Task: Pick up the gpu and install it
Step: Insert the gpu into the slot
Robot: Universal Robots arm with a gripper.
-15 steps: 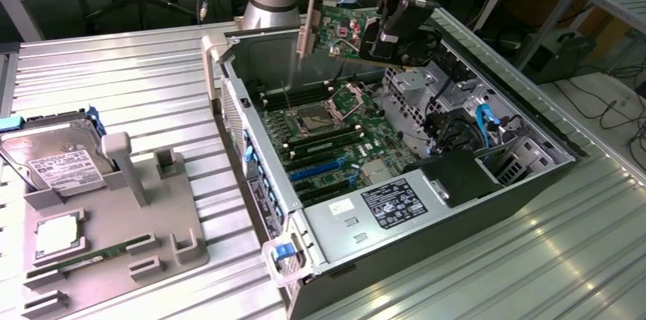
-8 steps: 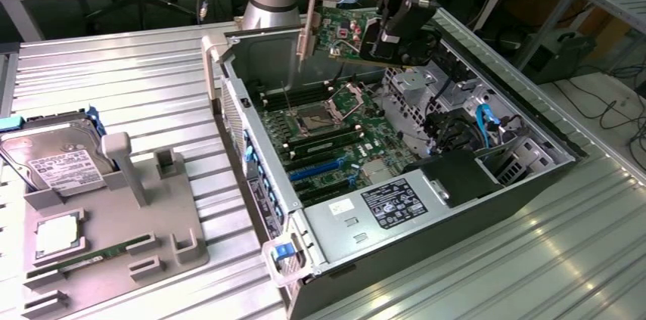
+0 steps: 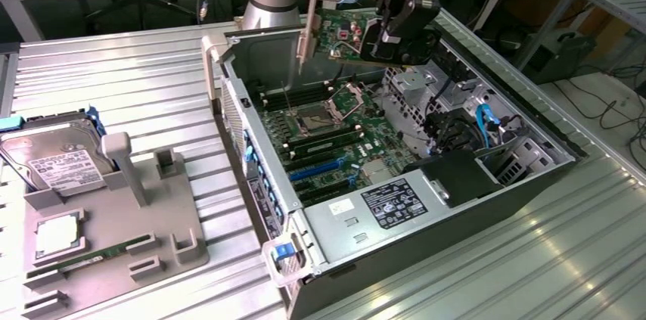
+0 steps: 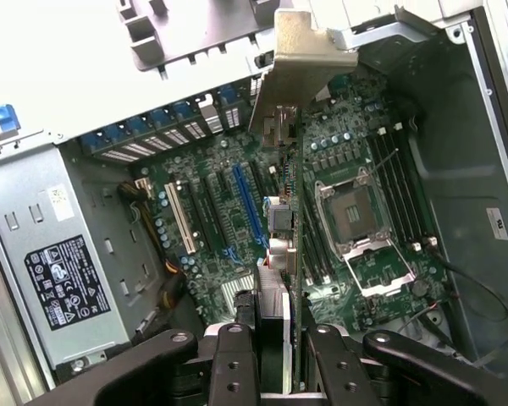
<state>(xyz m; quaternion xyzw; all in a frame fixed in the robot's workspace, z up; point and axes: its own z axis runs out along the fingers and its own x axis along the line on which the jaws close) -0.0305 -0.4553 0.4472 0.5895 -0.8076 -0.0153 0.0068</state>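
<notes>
Exterior view first: you have the gpu point(image 3: 338, 36) lifted clear and held in the air above the open computer case point(image 3: 404, 206), at about 12 o'clock from the motherboard point(image 3: 333, 135). The hand point(image 3: 395, 46) is closed partway on the card's fan side, with the silver bracket point(image 3: 305, 29) hanging at the card's 9 o'clock end. The arm reaches in from the far edge of the surface point(image 3: 121, 78), wrist pointing down into the case. By my reading the pick is done and you are in the carry-and-align step; seating will call for the card's edge to line up over an expansion slot and the bracket to meet the rear opening.

Wrist view next: you look down along the gpu point(image 4: 279, 313), edge-on between the fingers point(image 4: 233, 372), which clamp it from both sides. The bracket point(image 4: 300, 76) stands at 12 o'clock, the blue slot point(image 4: 247, 211) just toward 9 o'clock of the card's line, apart from it.
</notes>
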